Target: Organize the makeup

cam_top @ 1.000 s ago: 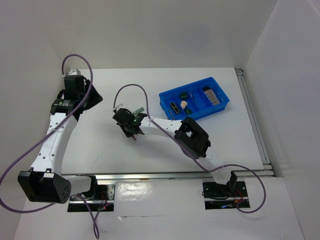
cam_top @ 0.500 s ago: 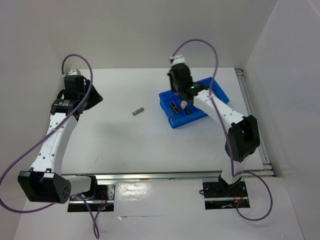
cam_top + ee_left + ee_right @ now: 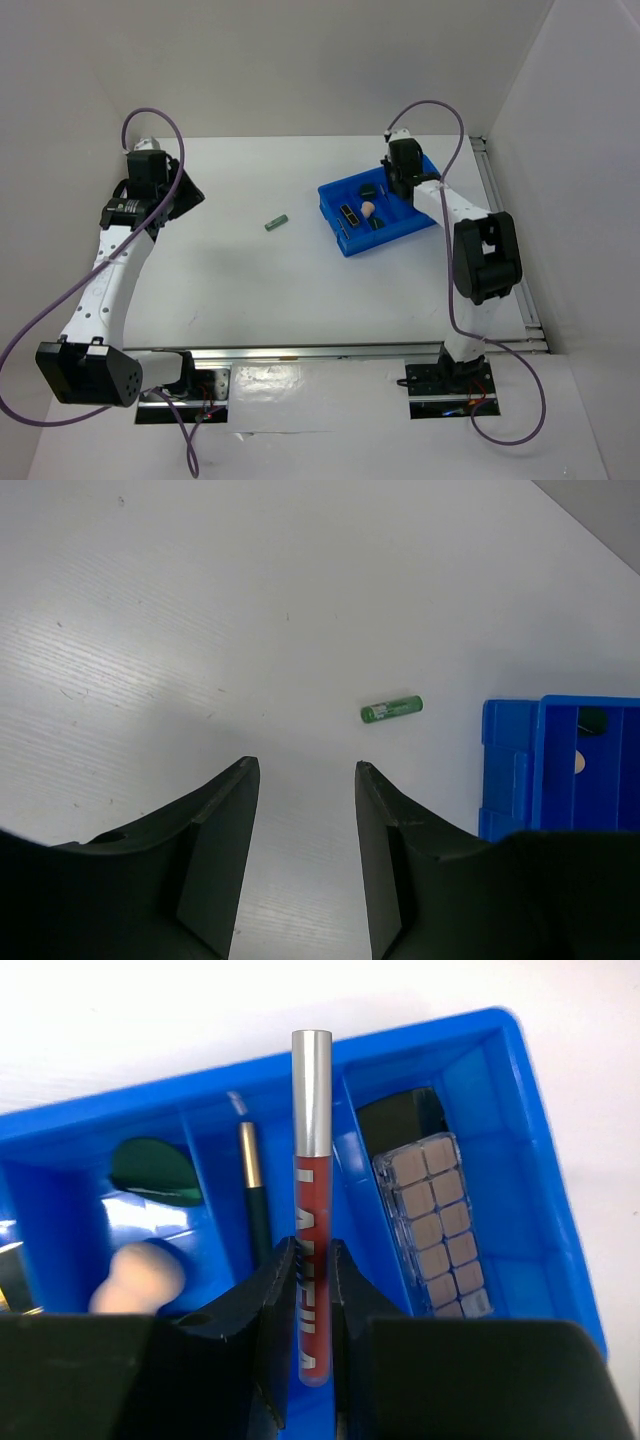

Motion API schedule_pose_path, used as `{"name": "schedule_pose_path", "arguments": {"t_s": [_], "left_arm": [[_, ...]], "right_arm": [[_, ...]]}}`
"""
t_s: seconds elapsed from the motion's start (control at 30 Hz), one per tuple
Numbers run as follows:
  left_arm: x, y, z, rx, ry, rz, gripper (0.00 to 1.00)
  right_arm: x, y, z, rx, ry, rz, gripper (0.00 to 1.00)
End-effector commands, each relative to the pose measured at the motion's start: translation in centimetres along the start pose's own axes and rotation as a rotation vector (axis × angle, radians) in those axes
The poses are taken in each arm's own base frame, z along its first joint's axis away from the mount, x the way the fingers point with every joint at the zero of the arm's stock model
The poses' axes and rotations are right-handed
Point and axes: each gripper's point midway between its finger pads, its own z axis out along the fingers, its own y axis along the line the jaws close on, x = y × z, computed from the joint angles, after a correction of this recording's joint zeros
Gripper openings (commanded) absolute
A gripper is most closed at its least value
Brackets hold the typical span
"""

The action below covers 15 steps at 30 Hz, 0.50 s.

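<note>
A white table (image 3: 300,290) carries two robot arms bolted at its near edge. The left arm reaches along the left side toward the far left corner. The left gripper (image 3: 305,768) is released, its two dark fingers spread apart with nothing between them, above bare table. Around the middle of the table, well apart from both grippers, a small green tube (image 3: 277,222) lies on its side. Toward the far right corner sits a blue tray (image 3: 420,1035) with dividers. The right gripper (image 3: 312,1255) hangs over the tray, clenched on a red lip gloss tube (image 3: 312,1190) with a silver cap; the cap points toward the tray's far wall. Seen from the wrist, the held tube lines up with a divider. Left of that divider lies a thin dark pencil (image 3: 258,1210), then a peach sponge (image 3: 140,1275) and a dark green round compact (image 3: 150,1168). Right of the divider, a greyish-pink palette (image 3: 435,1225) lies partly over a black compact (image 3: 400,1120). A black-and-gold lipstick (image 3: 350,214) lies near the tray's left edge.
</note>
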Motion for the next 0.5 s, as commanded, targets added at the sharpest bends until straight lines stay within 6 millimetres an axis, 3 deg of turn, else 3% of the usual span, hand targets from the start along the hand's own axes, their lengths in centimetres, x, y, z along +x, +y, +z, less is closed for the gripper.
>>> {"name": "schedule_pose_path", "arguments": {"t_s": [0.0, 0.17, 0.23, 0.37, 0.43, 0.47], "left_arm": [[-1.2, -0.7, -0.4, 0.029, -0.038, -0.007, 0.56], [-1.0, -0.5, -0.5, 0.024, -0.03, -0.007, 0.56], [-1.0, -0.5, -0.5, 0.024, -0.03, -0.007, 0.56], [-1.0, -0.5, -0.5, 0.024, -0.03, -0.007, 0.56], [-1.0, -0.5, -0.5, 0.024, -0.03, -0.007, 0.56], [-0.9, -0.7, -0.5, 0.031, -0.025, -0.006, 0.56]], "right_arm": [[-1.7, 0.2, 1.4, -0.005, -0.059, -0.021, 0.14], [-0.1, 0.3, 2.7, 0.014, -0.007, -0.026, 0.23], [0.5, 0.3, 2.8, 0.022, 0.021, -0.021, 0.36], [-1.6, -0.1, 1.9, 0.034, -0.014, 0.028, 0.6], [-3.9, -0.5, 0.6, 0.035, -0.045, 0.065, 0.6], [-4.7, 0.8, 0.0, 0.014, -0.054, 0.095, 0.6]]}}
